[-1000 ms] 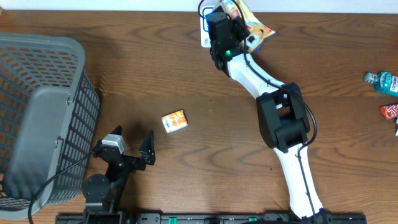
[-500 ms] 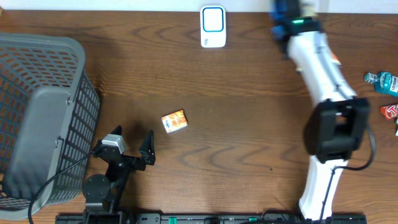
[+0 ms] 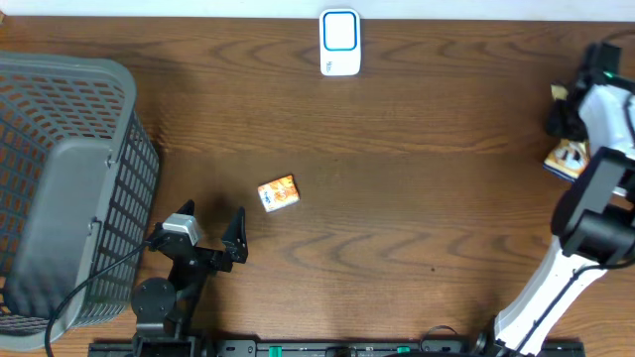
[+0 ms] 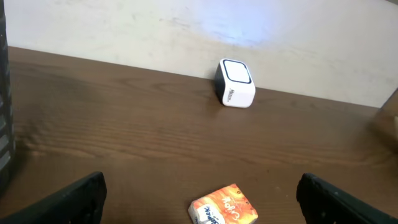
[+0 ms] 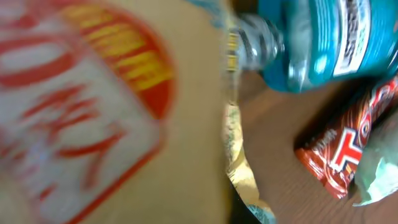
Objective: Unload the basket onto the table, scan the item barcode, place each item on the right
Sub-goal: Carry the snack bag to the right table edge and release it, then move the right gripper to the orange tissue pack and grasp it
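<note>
My right gripper sits at the far right edge of the table, jaws drawn together on a snack packet. Its fingers are hidden on the wrist camera, because the packet fills most of that view as a blur of tan with red and yellow print I can't read. Past the packet I make out a blue mouthwash bottle and a red wrapper, both cut off, their lettering too smeared to read. The white scanner stands well apart at the table's far edge; the small print on its side is illegible. My left gripper rests near me, spread wide and holding nothing, with a small orange box just beyond it and a grey basket to its left.
</note>
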Controlling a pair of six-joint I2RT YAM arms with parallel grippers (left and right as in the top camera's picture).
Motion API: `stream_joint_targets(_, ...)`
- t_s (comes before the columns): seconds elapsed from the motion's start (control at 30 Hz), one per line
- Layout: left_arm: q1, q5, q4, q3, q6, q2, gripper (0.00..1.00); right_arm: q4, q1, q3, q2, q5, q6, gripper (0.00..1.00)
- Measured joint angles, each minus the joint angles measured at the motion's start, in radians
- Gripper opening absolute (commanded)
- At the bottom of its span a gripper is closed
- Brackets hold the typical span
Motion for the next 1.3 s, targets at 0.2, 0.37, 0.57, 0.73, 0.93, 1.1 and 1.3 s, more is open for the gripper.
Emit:
stream_joint_targets(0.2, 0.000, 0.000, 0.000, 0.000, 0.000, 0.000, 0.98, -0.061, -0.099, 0.029, -0.008, -0.071, 0.036, 0.99)
stream_joint_targets(0.37, 0.000, 0.000, 0.000, 0.000, 0.000, 0.000, 0.98, -0.111, -0.103, 0.066, -0.111, -0.247, 0.069, 0.99)
stream_joint_targets(0.57, 0.000, 0.000, 0.000, 0.000, 0.000, 0.000, 0.98, -0.189, 0.010, 0.111, -0.369, -0.576, 0.145, 0.99)
stream_joint_targets(0.73, 0.000, 0.000, 0.000, 0.000, 0.000, 0.000, 0.98, -0.282, 0.204, 0.114, -0.415, -0.843, 0.180, 0.99)
stream_joint_targets(0.93, 0.000, 0.000, 0.000, 0.000, 0.000, 0.000, 0.98, -0.292, 0.503, -0.042, -0.385, -0.947, 0.197, 0.99)
stream_joint_targets(1.1, 0.000, 0.000, 0.000, 0.000, 0.000, 0.000, 0.98, -0.128, 0.746, -0.236, -0.378, -0.975, 0.234, 0.99)
stream_joint_targets(1.3, 0.000, 0.000, 0.000, 0.000, 0.000, 0.000, 0.98, 0.288, 0.970, -0.466, -0.375, -0.898, 0.298, 0.99)
